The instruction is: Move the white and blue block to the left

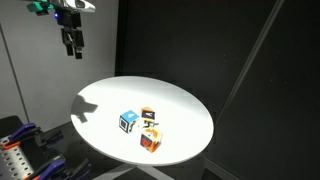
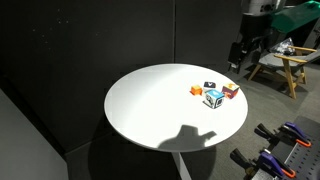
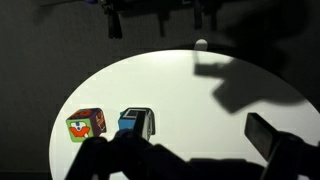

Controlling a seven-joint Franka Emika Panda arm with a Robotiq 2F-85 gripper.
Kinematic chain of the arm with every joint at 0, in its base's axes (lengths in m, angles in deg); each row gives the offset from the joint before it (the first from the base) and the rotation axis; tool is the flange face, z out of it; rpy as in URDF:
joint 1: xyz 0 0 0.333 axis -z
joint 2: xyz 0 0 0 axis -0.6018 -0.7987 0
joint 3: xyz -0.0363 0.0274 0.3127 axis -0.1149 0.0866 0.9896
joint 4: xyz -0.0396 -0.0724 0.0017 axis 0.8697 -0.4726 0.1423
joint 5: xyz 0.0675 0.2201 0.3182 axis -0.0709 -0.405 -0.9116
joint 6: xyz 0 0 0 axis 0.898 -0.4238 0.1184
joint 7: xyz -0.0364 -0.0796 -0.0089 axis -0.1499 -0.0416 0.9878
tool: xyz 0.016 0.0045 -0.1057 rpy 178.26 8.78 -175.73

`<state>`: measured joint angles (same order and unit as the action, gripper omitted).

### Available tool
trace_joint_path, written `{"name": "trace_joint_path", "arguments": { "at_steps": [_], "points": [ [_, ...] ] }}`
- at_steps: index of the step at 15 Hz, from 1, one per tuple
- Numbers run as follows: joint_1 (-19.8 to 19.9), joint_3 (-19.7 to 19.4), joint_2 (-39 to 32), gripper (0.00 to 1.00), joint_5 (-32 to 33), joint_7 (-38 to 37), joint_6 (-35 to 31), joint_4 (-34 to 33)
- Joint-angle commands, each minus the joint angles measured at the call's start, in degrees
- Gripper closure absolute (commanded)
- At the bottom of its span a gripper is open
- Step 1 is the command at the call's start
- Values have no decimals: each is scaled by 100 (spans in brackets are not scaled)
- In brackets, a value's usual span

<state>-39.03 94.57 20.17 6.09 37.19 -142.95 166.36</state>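
Four cubes cluster on the white table (image 1: 100, 100) in an exterior view, the white and blue block (image 1: 128, 121) leftmost; gripper (image 1: 72, 50) high at far left, fingers spread; wrist view: the white and blue block (image 3: 135, 122) just right of a red cube (image 3: 85, 125).

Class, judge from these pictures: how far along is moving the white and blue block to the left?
Done: nothing, it seems; the white and blue block sits untouched on the table. In hand: nothing; the hand hangs high off to the side, empty. Left: reach down, grasp the block, move it left.
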Motion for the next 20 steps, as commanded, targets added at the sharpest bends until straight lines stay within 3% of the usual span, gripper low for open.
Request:
{"name": "trace_joint_path", "arguments": {
  "at_steps": [1, 11, 20],
  "points": [
    [-93, -342, 264, 0, -281, 327, -23, 85],
    [135, -956, 234, 0, -566, 865, -184, 19],
    [348, -1144, -553, 0, -524, 1000, -1161, -250]
  ]
}}
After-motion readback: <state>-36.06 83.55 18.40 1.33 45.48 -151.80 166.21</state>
